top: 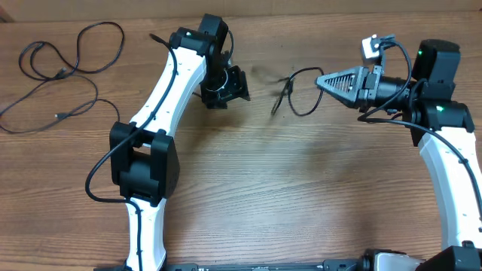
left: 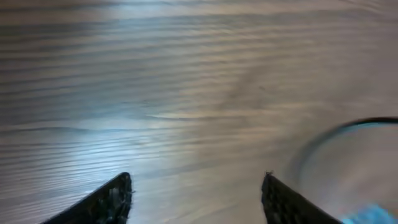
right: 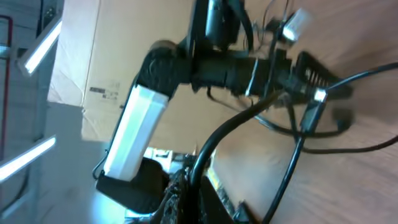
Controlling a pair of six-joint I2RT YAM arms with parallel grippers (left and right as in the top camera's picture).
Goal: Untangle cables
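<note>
A black cable (top: 285,92) hangs in a loose loop above the wooden table between the two arms, with a kinked end at its left. My right gripper (top: 321,78) is shut on the loop's right side. In the right wrist view the cable (right: 249,115) curves out from between the closed fingers of that gripper (right: 196,186). My left gripper (top: 238,85) hovers just left of the loop, open. In its own view this gripper (left: 198,183) shows wide-apart fingers with only bare wood between them, and a blurred cable (left: 351,126) arcs at the right.
More loose black cables (top: 59,74) sprawl over the table's far left corner. The left arm (right: 137,118) fills much of the right wrist view. A small white camera (top: 370,47) sits on the right arm.
</note>
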